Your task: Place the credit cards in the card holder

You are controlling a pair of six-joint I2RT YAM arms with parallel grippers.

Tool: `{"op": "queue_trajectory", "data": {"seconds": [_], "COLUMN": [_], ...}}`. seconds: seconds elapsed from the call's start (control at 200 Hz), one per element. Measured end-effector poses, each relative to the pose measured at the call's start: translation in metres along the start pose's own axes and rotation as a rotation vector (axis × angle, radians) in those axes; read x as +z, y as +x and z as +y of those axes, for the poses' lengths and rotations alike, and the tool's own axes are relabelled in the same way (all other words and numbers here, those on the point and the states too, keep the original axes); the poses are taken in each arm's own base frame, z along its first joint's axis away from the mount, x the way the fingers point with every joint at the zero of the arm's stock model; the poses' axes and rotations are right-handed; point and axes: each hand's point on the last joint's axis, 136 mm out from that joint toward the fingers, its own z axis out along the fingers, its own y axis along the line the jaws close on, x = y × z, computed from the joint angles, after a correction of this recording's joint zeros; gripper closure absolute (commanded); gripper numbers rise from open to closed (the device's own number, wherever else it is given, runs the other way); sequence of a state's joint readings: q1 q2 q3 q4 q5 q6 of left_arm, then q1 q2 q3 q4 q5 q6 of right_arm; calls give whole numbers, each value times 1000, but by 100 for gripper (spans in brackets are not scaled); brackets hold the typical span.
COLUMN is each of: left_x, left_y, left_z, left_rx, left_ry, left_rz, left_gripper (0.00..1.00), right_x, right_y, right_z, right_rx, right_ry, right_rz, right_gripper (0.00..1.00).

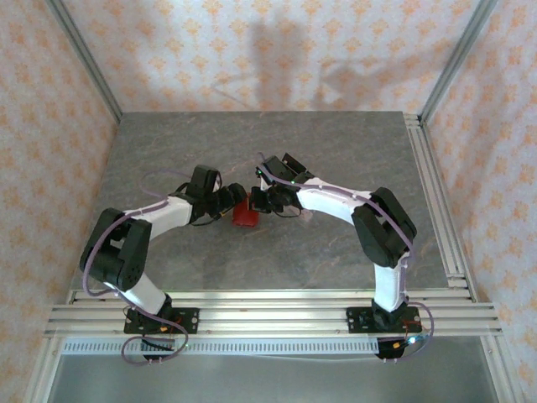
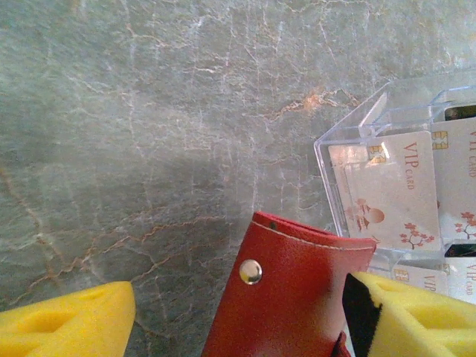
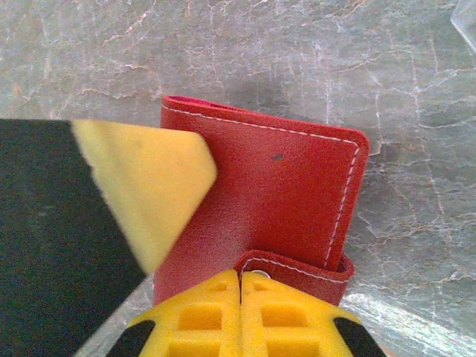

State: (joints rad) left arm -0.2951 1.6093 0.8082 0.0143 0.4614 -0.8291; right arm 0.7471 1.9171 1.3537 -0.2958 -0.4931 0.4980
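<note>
Clamping right pincer [image 3: 240,286] holds card holder [image 3: 275,186] by its tab.

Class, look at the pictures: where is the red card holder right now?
The card holder lies near the table's middle in the top view, between the left fingers and right fingers, with the clear rack just beside it.

Soft, even light; faint shadows on the back wall [image 1: 277,59].
</note>
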Motion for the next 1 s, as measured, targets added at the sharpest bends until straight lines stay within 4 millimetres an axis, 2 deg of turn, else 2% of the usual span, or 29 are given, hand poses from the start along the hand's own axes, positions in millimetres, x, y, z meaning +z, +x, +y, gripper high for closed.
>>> {"op": "queue_trajectory", "data": {"seconds": [0.11, 0.185, 0.265, 0.355, 0.565, 0.761, 0.906, 0.971, 0.996], "left_x": [2, 2, 2, 2, 0, -15, -26, -29, -31], "left_y": [3, 3, 2, 2, 5, -7, -12, -13, -13], "left_z": [-1, -4, -6, -7, -13, -14, -16, -16, -17], "left_rx": [-9, -3, 1, 2, 30, 67, 103, 117, 122], "left_ry": [7, 18, 25, 27, 36, 22, 22, 22, 24], "left_rz": [5, 3, -2, -2, -5, -83, -129, -142, -145], "left_gripper": [45, 59, 76, 100, 100, 100, 100, 100, 100], "right_x": [-1, -1, 0, -1, -9, -29, -32, -32, -31], "right_y": [0, -1, 0, -1, 2, -6, -8, -7, -7], "right_z": [2, 2, 1, -3, -14, -37, -37, -36, -35], "right_rx": [3, 2, 2, 6, 12, 48, 51, 57, 58], "right_ry": [-7, -8, -7, 6, 43, 96, 93, 89, 84], "right_rz": [0, -2, -2, -7, -32, -77, -84, -82, -80], "right_gripper": [100, 100, 100, 100, 100, 100, 100, 75, 69]}}
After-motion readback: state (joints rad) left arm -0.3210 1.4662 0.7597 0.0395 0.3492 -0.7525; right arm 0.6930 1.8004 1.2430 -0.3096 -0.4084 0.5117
